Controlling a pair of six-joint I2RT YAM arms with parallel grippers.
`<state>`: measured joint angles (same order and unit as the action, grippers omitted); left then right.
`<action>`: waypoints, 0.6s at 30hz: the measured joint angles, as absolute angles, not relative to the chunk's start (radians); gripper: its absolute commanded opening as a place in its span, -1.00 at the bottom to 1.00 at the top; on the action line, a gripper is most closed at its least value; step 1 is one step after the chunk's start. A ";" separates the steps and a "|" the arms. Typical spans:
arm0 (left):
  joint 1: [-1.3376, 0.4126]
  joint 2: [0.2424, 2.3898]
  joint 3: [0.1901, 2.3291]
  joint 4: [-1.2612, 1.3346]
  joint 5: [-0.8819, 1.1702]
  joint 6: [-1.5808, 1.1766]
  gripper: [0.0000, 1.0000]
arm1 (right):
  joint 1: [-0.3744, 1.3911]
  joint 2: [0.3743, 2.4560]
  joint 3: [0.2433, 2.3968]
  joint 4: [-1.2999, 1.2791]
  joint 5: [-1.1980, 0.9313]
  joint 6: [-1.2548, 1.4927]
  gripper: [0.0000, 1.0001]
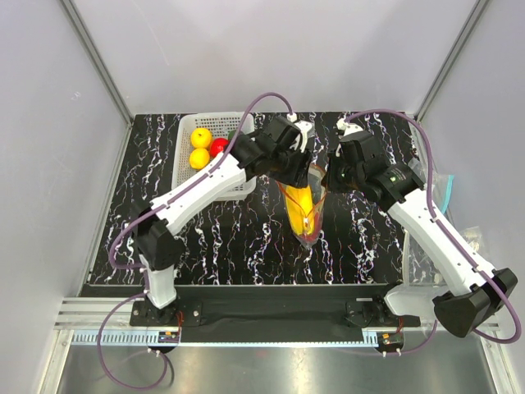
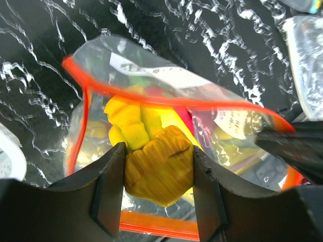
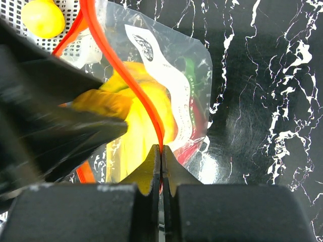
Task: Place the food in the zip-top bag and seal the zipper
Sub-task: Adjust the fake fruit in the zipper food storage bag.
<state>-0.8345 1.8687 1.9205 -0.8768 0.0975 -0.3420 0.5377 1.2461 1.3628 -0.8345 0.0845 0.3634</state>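
Observation:
The clear zip-top bag [image 1: 304,215] hangs mouth-up at the table's middle, its red-orange zipper [image 2: 166,100] spread open. My left gripper [image 2: 157,150] is shut on the brownish stem end of the yellow banana bunch [image 2: 159,171], whose tips reach down into the bag's mouth. Something pink-red [image 2: 184,119] shows inside the bag beside the banana. My right gripper [image 3: 161,151] is shut on the zipper strip [image 3: 116,65] at the mouth's right side, holding the bag [image 3: 194,65] up. Both grippers, left [image 1: 294,168] and right [image 1: 326,176], are apart at the bag's mouth.
A white mesh basket [image 1: 187,131] at the back left holds two yellow round fruits [image 1: 201,137] and a red one [image 1: 219,147]. Another clear bag with a teal edge [image 1: 443,193] lies at the right edge of the black marbled table [image 1: 369,238].

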 measured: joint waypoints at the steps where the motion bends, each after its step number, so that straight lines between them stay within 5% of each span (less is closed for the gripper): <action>1: -0.835 1.848 1.898 -0.855 0.097 -0.334 -0.61 | 0.538 1.245 1.362 -0.834 0.084 0.364 -1.00; 18: -0.917 1.333 1.086 -0.006 0.018 -0.003 -0.64 | 0.537 1.239 1.359 -0.833 0.084 0.363 -1.00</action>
